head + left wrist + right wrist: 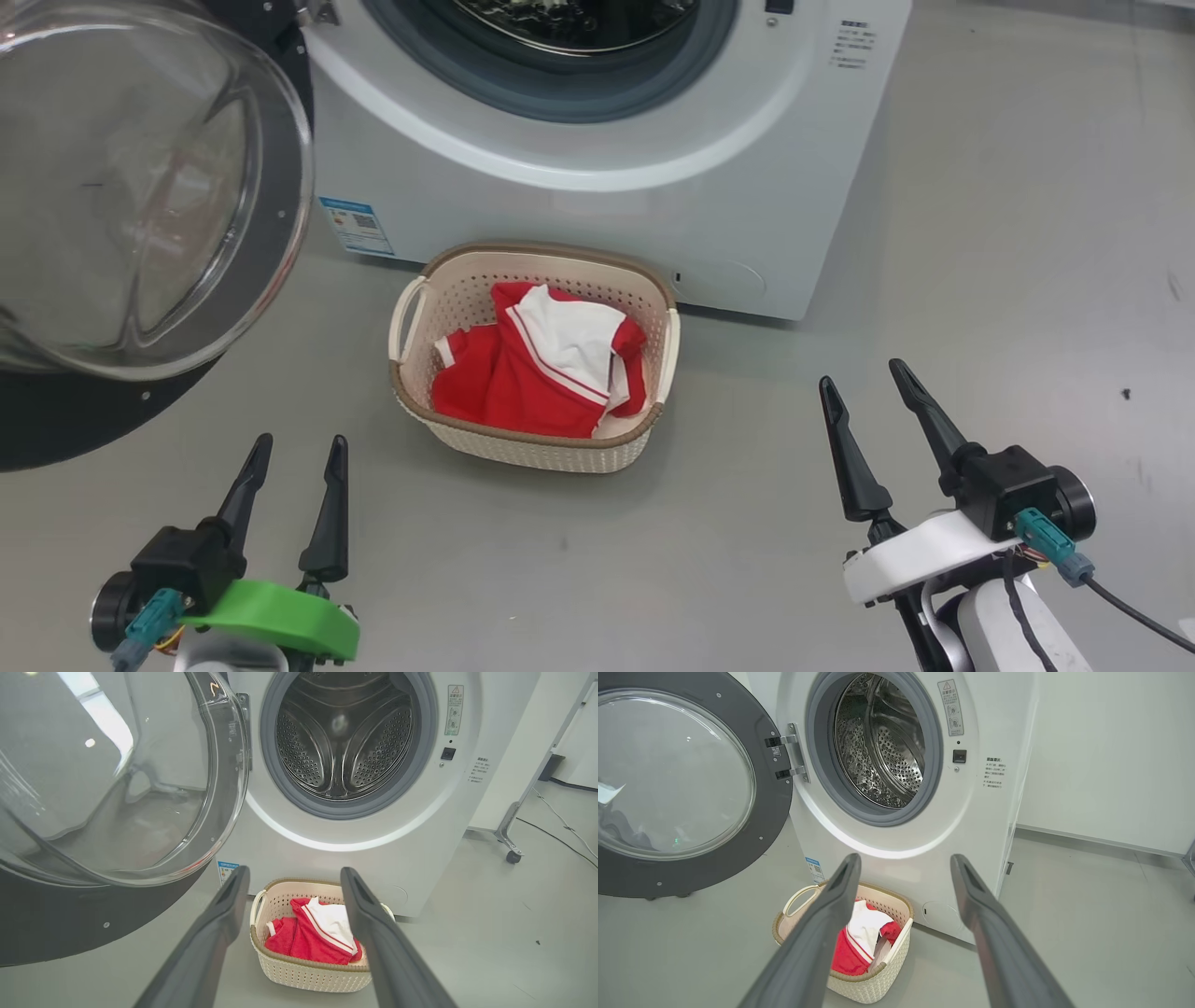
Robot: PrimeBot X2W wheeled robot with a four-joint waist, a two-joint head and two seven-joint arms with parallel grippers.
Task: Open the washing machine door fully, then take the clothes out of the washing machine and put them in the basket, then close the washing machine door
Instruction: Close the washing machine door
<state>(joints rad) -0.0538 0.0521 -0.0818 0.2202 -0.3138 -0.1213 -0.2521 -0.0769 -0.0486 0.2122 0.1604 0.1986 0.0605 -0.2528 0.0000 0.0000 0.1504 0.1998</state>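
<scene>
clothes out, door left to shut

the clothes (537, 369) lie in the basket (551, 250), which sits on the floor (747, 485) just in front of the washing machine (597, 215). its drum (343, 742) looks empty to me, so i judge the unloading done. the door (140, 187) hangs wide open; closing it remains. my left gripper (301, 440) and right gripper (861, 372) hover with fingers apart, holding nothing.

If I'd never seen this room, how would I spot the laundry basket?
Find the big white washing machine with its round door swung open. On the grey floor just in front sits a small cream basket with a brown rim. Its perforated walls, loop handles and the red-and-white clothes inside set it apart.
</scene>
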